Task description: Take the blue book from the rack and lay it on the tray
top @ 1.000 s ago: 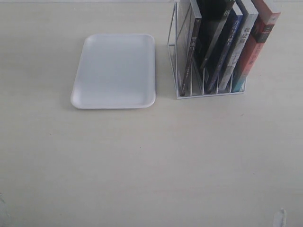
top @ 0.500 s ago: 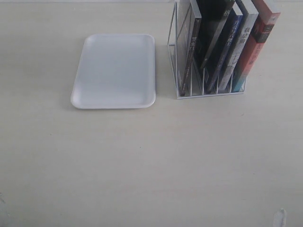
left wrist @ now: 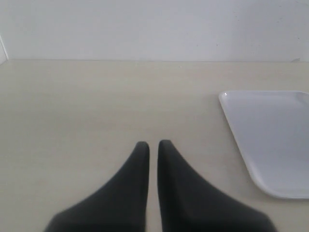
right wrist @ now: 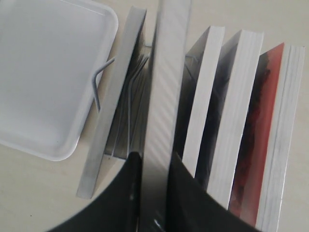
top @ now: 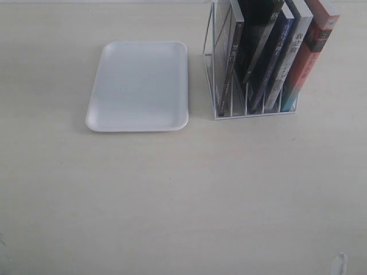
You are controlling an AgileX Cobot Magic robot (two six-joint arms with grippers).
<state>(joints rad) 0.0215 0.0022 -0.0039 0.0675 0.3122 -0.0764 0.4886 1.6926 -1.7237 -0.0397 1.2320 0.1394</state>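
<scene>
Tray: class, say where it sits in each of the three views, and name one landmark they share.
Exterior: tray upper left of centre, left of the rack.
Left wrist: tray ahead of the end effector, off to one side, partly cut off.
Right wrist: tray beside the rack's wires.
Shared landmark: the pale table under it.

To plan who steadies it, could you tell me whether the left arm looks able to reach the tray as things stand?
Probably yes: only bare table lies between the left gripper and the tray, and the gripper holds nothing.
</scene>
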